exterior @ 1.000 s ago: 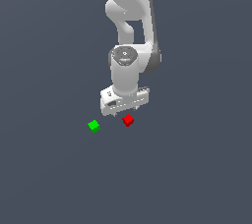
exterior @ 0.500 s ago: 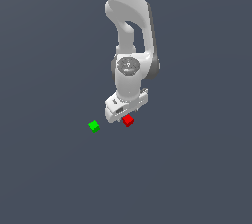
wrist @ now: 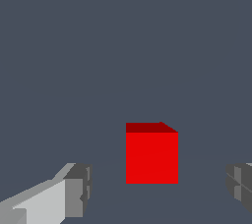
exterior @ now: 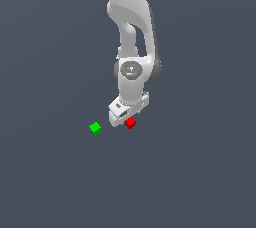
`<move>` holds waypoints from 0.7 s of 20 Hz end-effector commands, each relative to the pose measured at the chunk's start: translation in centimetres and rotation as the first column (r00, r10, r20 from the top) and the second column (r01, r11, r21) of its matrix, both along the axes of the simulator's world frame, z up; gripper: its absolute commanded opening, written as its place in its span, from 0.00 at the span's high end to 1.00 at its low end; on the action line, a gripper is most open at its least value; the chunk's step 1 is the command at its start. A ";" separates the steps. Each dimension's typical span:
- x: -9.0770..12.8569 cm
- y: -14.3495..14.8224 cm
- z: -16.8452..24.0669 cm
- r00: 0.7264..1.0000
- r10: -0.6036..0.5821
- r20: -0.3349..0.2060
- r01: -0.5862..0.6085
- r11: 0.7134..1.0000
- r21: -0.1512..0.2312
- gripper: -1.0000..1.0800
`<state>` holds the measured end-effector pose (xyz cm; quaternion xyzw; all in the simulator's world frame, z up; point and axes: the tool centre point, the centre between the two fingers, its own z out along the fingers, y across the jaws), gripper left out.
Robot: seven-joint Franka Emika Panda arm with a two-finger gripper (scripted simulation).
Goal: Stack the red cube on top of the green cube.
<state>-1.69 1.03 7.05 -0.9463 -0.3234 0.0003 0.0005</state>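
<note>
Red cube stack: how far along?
Done: the gripper is lowered over the red cube. In hand: its open fingers straddle the cube with gaps either side, nothing grasped. Left: close, lift, carry to the green cube, which sits apart on the exterior view's left, then release.

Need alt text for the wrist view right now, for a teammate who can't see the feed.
The red cube sits on a plain dark grey floor between the open gripper's two fingertips, with a gap on each side. Nothing else shows; the green cube is out of frame.
</note>
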 end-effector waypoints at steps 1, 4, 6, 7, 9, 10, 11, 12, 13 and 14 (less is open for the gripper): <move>0.0 0.0 -0.1 1.000 0.000 0.000 0.000 1.000 0.000 0.04; 0.0 0.0 -0.8 1.000 0.001 0.000 -0.001 1.000 0.000 0.04; 0.0 0.0 -1.6 1.000 0.002 0.000 -0.002 1.000 0.000 0.04; -0.1 0.0 -2.1 1.000 0.003 0.000 -0.003 1.000 0.000 0.04; -0.1 0.0 -3.2 1.000 0.004 0.001 -0.004 1.000 -0.001 0.04; -0.1 0.0 -3.7 1.000 0.004 0.001 -0.004 1.000 -0.001 0.04; -0.1 0.0 -4.1 1.000 0.005 0.001 -0.005 1.000 -0.001 0.04; -0.1 0.0 -4.4 1.000 0.005 0.001 -0.005 1.000 -0.001 0.04; -0.1 0.0 -4.6 1.000 0.005 0.001 -0.005 1.000 -0.001 0.04; -0.1 0.0 -4.8 1.000 0.005 0.001 -0.005 1.000 -0.001 0.04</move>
